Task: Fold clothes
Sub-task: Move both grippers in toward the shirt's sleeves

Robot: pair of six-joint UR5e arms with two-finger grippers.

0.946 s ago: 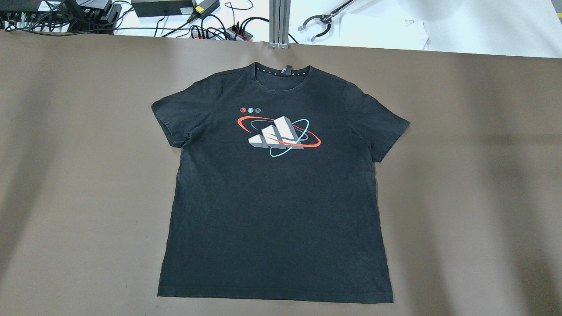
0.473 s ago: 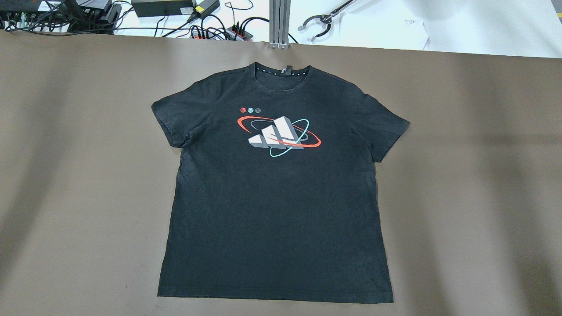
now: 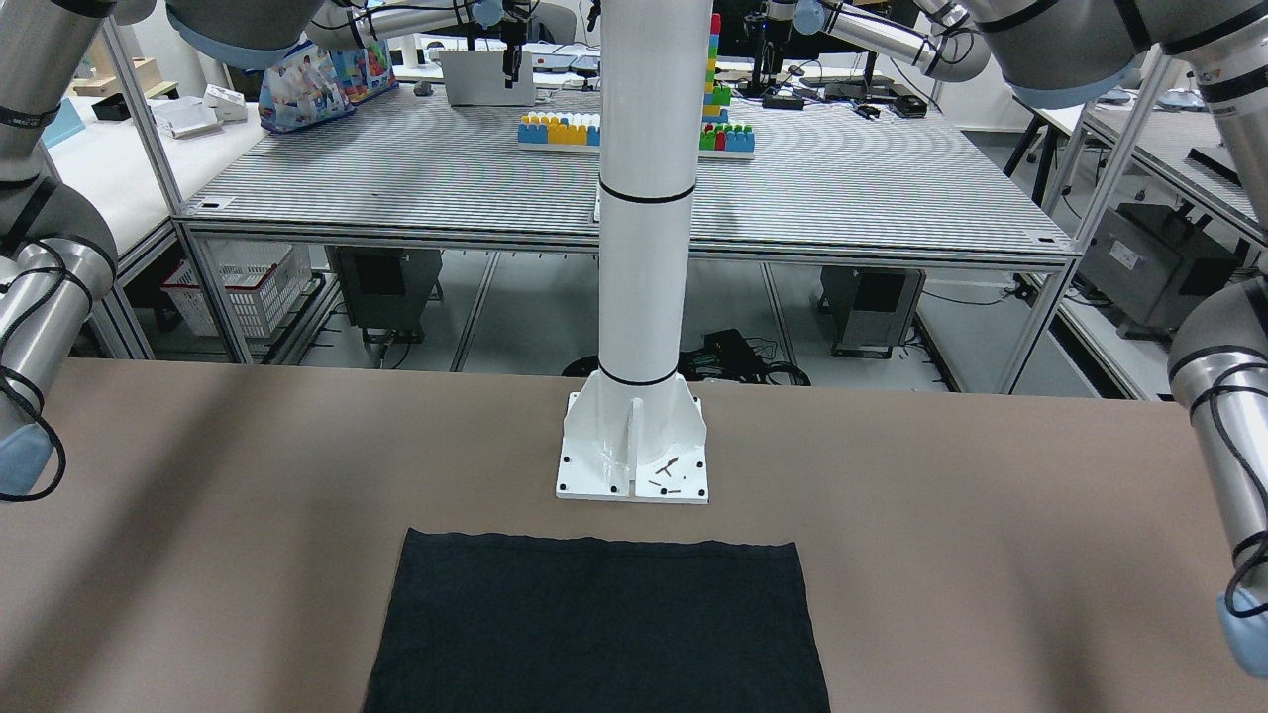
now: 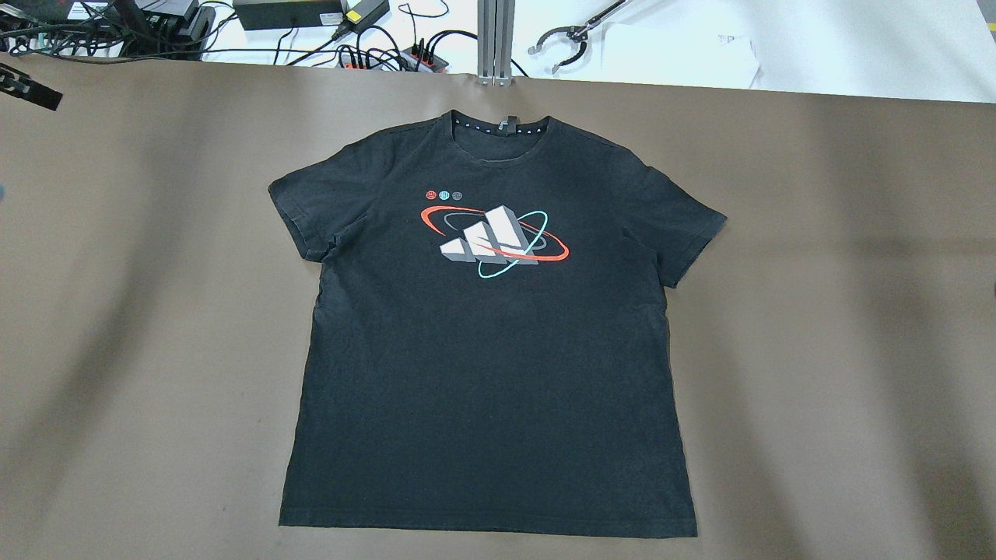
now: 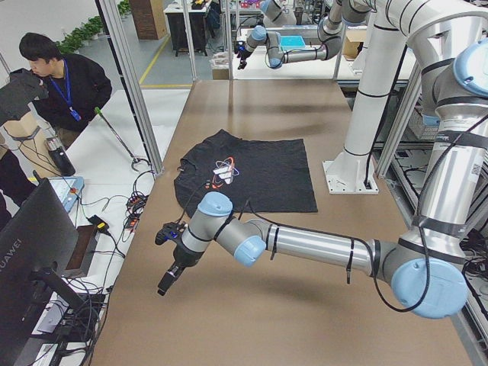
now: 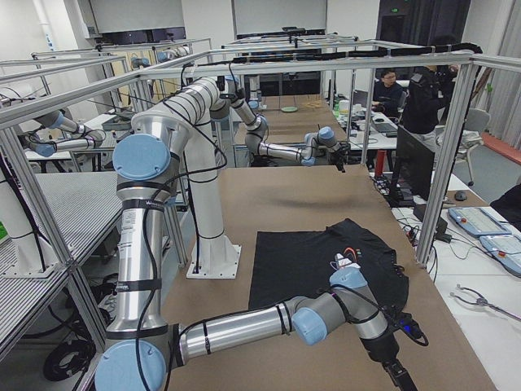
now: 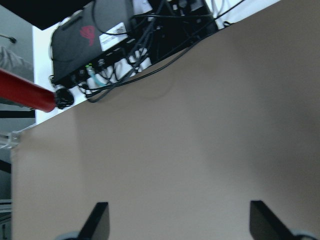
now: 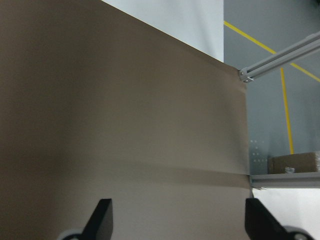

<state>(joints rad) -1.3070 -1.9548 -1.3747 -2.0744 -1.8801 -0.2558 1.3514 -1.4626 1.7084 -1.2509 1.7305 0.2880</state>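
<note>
The clothes are one black T-shirt (image 4: 490,350) with a grey, red and teal chest print, spread flat in the middle of the brown table, collar toward the far edge. The front-facing view shows only its straight hem end (image 3: 594,624). My left gripper (image 7: 177,220) is open over bare table near the far left corner, well left of the shirt; its tip shows in the overhead view (image 4: 31,87). My right gripper (image 8: 177,217) is open over bare table near the right end, far from the shirt. Neither one holds anything.
The white pillar's base plate (image 3: 632,446) stands just behind the hem. Cables and power boxes (image 4: 288,12), an aluminium post (image 4: 496,39) and a grabber tool (image 4: 560,39) lie beyond the far edge. A person (image 5: 65,76) stands past the table on my left side.
The tip of my left gripper has come into the overhead view at the top left edge. The T-shirt has not moved.
</note>
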